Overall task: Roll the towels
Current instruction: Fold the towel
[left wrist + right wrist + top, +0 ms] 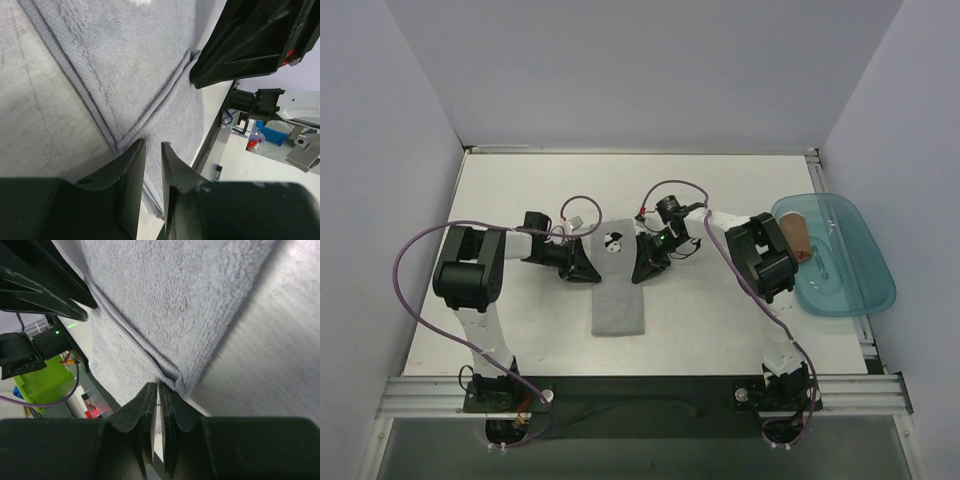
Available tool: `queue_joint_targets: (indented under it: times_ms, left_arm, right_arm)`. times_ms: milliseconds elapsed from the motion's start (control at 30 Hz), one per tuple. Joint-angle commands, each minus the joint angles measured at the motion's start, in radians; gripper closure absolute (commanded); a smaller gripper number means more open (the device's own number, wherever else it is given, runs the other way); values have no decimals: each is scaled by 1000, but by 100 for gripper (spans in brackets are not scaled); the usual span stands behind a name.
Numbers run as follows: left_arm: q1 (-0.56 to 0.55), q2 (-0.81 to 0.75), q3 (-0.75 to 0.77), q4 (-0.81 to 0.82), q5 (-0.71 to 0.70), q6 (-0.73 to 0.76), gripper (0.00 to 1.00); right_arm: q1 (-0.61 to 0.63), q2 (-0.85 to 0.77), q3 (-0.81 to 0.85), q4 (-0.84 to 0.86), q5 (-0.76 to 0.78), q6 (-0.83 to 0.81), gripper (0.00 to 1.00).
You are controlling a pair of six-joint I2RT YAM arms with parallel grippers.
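Note:
The light grey towel [618, 300] lies lengthwise mid-table, with its far end folded over on itself [135, 65] [180, 295]. My left gripper [588, 262] [152, 145] is at the fold's left edge. Its jaws stand a narrow gap apart and that gap is empty. At the fold's right edge my right gripper [642, 265] [159, 385] has its jaws almost touching, their tips beside the fold. The rust-brown towel [798, 237] lies rolled in the teal tray, partly hidden by the right arm.
The translucent teal tray [860, 290] sits at the table's right edge. The two gripper heads face each other across the towel, and the right one's black body [250, 40] fills the upper right of the left wrist view. Purple cables loop above both arms.

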Motion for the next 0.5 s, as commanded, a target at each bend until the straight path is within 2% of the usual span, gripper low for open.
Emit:
queue_joint_targets:
  times_ms: [0, 33, 67, 133, 167, 233, 300, 467]
  left_arm:
    - [29, -93, 24, -40, 11, 76, 69]
    - [31, -138, 23, -58, -30, 97, 64]
    - [32, -240, 20, -95, -56, 157, 54]
    - [29, -368, -25, -109, -155, 215, 47]
    - [26, -505, -51, -108, -191, 272, 45]
    - [-1, -639, -118, -111, -257, 352, 34]
    - [-35, -813, -159, -140, -349, 465, 27]
    - [-142, -1075, -273, -300, -424, 760, 26]
  right_arm:
    - [6, -127, -28, -47, 50, -50, 90]
    - [13, -189, -38, -52, 52, -58, 89]
    - [21, -220, -70, -54, 51, -62, 89]
    - [68, -301, -123, -31, 54, -62, 89]
    - [94, -325, -181, -22, 55, -67, 89]
    - [162, -382, -225, 12, 66, -74, 88]
    - [194, -395, -259, 31, 70, -76, 86]
    - [239, -309, -233, 41, 31, -39, 84]
